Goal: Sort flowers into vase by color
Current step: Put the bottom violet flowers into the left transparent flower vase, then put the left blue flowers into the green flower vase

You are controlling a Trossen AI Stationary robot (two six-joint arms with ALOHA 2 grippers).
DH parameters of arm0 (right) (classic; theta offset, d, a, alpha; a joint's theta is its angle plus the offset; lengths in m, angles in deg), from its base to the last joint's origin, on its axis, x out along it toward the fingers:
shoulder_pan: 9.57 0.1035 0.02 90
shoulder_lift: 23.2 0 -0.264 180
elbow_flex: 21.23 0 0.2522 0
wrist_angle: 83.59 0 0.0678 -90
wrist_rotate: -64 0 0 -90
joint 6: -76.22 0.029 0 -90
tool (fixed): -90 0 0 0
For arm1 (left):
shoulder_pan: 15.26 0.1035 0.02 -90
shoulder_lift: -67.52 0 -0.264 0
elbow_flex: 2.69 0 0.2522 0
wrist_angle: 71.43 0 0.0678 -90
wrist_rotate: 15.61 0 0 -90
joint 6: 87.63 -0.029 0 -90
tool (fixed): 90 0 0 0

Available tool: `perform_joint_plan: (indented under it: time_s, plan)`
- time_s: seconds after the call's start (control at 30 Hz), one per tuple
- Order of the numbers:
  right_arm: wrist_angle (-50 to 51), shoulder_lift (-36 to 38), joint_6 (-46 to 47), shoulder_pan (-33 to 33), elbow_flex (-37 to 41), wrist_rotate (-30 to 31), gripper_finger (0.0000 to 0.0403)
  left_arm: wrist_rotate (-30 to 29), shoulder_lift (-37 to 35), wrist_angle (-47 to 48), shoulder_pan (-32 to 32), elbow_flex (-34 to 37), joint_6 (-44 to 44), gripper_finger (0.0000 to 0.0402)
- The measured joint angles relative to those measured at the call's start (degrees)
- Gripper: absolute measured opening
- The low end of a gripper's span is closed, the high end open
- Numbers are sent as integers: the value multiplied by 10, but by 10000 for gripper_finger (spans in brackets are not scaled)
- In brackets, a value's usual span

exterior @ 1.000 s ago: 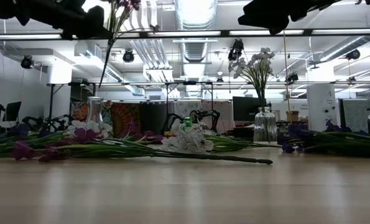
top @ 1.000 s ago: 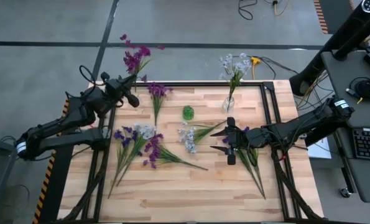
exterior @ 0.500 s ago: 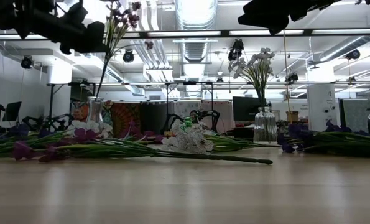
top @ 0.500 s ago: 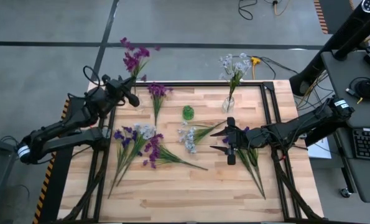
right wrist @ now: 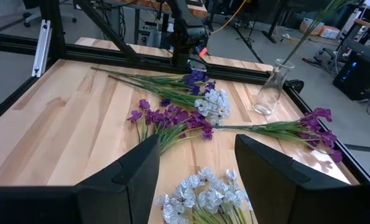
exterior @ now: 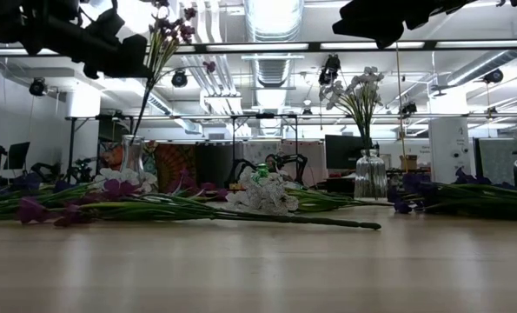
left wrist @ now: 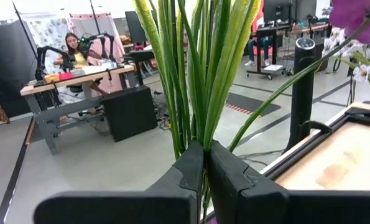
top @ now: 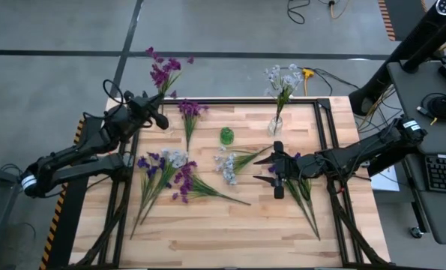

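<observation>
The left end effector (top: 160,120) is hovering over the far left corner of the wooden surface (top: 208,232), its fingers closed on the green stems of a magenta sprig (top: 163,71) whose blossoms are reaching out past the far edge. The left wrist view is showing what the overhead one cannot: the two dark fingers (left wrist: 185,171) are pinching a tight bundle of stems (left wrist: 197,68) between them. In the low view the same sprig (exterior: 167,35) has its stem end in the mouth of a clear vase (exterior: 132,154) on the left, which the overhead picture is barely making out.

The right end effector (top: 276,171) is waiting over the middle right of the surface with its fingers apart, holding nothing. Its wrist view is looking between those fingers (right wrist: 132,171) at a pale white-blue sprig (right wrist: 203,190) lying just below it, and farther off at a heap of magenta flowers (right wrist: 169,118), with a dark blue-violet one (right wrist: 194,78) behind.

Overhead, another magenta sprig (top: 189,112) is lying near the far edge, and a mixed pile (top: 166,172) of violet, pale and magenta flowers is lying at left centre. A blue-violet sprig (top: 305,191) is lying under the right arm. A second vase (top: 275,124) at the far right is holding pale white-blue flowers (top: 282,77). A small green object (top: 226,136) is sitting between the two vases.
</observation>
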Motion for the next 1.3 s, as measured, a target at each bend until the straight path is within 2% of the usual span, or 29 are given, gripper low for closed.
perform_joint_plan:
  time_s: [0.27, 0.57, 0.87, 1.07, 1.3]
  plan:
    - [0, 0, 2, 0, 0, 0, 201, -53, 6, 16, 0, 0, 23, 0]
    - [0, 0, 2, 0, 0, 0, 201, -55, 5, 21, 0, 0, 49, 3]
    - [0, 0, 4, 0, 0, 0, 201, -55, 3, 41, 0, 0, 68, 76]
    - [0, 0, 4, 0, 0, 0, 201, -55, 2, 142, -2, -22, 84, 127]
    - [0, 0, 11, 0, 0, 0, 201, -24, -4, 326, -6, -115, 114, 160]
